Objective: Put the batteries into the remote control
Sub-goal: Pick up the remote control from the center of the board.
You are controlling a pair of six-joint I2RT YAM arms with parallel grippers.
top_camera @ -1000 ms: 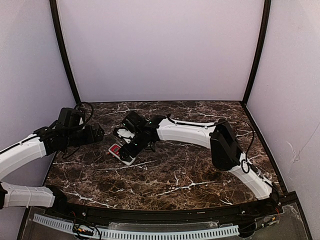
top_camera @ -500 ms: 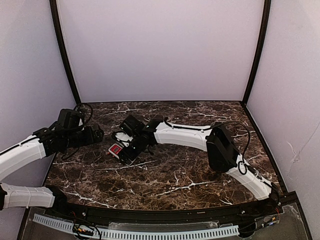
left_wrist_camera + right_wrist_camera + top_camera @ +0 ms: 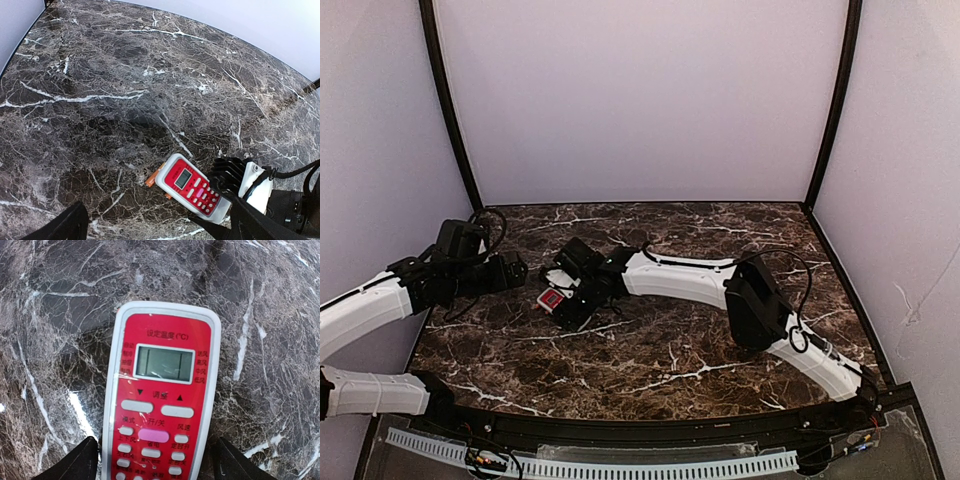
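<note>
The remote control [image 3: 552, 298] lies red button face up on the marble, left of centre. It also shows in the left wrist view [image 3: 192, 187] and the right wrist view [image 3: 160, 390]. My right gripper [image 3: 572, 306] is closing around its lower end, with a black finger [image 3: 75, 462] at each long edge. Two orange batteries [image 3: 154, 179] poke out from under the remote's far-left edge; they are hidden in the right wrist view. My left gripper [image 3: 516, 270] is open and empty, just left of the remote and apart from it.
The dark marble table [image 3: 700, 330] is walled by lilac panels on three sides, with black corner posts [image 3: 450, 110]. The left wall is close behind my left arm. My right arm [image 3: 700, 280] stretches across the middle of the table.
My right gripper has come down around the remote. The left arm has barely moved.
</note>
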